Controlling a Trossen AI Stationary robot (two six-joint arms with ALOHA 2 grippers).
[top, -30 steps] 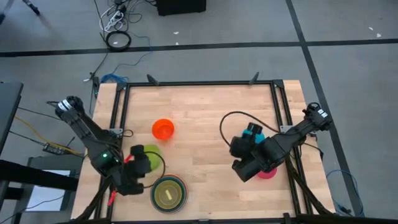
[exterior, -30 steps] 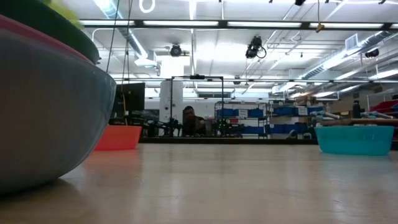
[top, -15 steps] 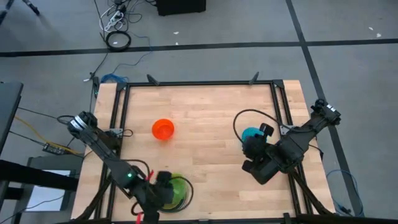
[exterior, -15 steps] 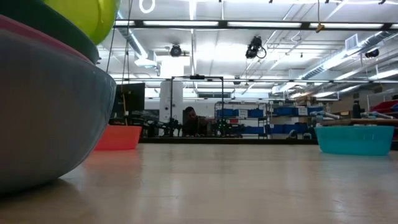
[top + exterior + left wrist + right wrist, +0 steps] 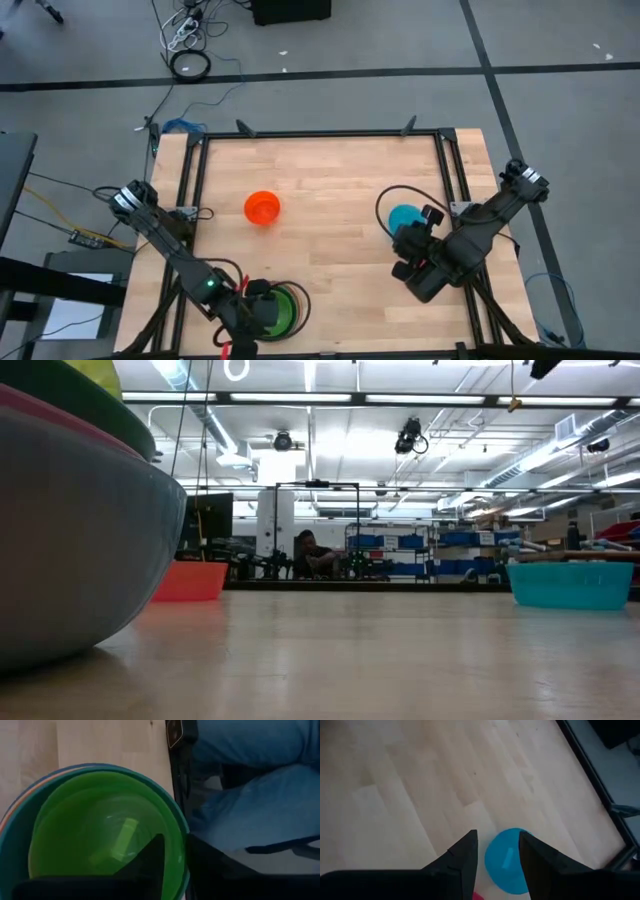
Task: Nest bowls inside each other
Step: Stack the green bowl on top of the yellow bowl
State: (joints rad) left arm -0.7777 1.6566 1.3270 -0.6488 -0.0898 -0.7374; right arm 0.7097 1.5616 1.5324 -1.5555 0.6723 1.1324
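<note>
A green bowl (image 5: 287,303) (image 5: 100,835) sits nested on top of the stack of bowls (image 5: 70,540) at the table's near edge, inside a teal bowl (image 5: 15,835). My left gripper (image 5: 262,311) (image 5: 176,838) is open over the stack's rim, one finger inside the green bowl and one outside the stack. A red-orange bowl (image 5: 262,208) stands alone left of centre. My right gripper (image 5: 409,246) (image 5: 497,834) hangs open above the table beside a cyan bowl (image 5: 403,216) (image 5: 507,862), touching nothing. My left gripper straddles the green bowl's rim (image 5: 183,851), slanting down from the table's left. One finger (image 5: 150,862) is over the bowl's inside, the other beyond the stack's outer wall. Whether either finger touches the rim, I cannot tell. The bowl rests in the stack.
The table's black frame rails (image 5: 445,170) run along its edges. A sliver of pink (image 5: 477,896) shows under my right gripper. Bare wood (image 5: 330,190) lies between the red-orange and cyan bowls. A person sits far off in the room (image 5: 305,555).
My left gripper has carried the green bowl toward the table's near edge and right, over the stack, and tipped further down. The bowl now sits lower in the stack than half a second ago. My right gripper has shifted slightly toward the right edge, uncovering the cyan bowl.
</note>
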